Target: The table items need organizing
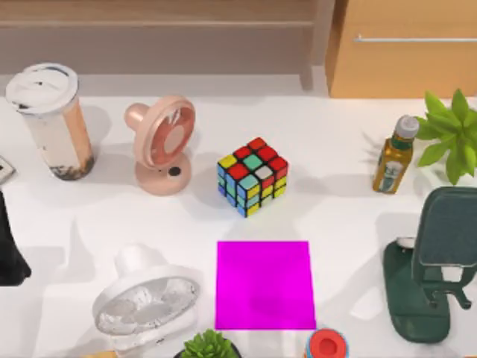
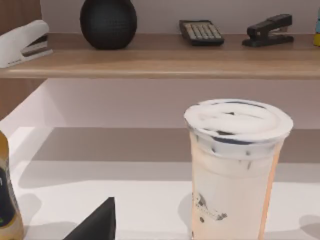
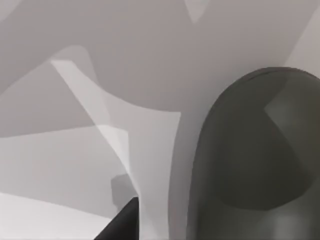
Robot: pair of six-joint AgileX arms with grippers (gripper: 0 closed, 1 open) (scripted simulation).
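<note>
Left gripper [image 1: 9, 253] at the surface's [image 1: 350, 224] left edge, fingers' state impossible to tell, faces the cup [image 1: 52, 123]: right of centre, seen from just above the lid.

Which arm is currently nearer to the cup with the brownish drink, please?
Left. The left arm sits at the table's left edge, just in front of the cup; the right wrist view faces the dark green stand close up.

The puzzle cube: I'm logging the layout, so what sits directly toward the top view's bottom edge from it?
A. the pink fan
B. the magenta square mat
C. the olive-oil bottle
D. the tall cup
B: in the top view the magenta mat lies flat on the table just below the puzzle cube, with a strip of tabletop between them.
</note>
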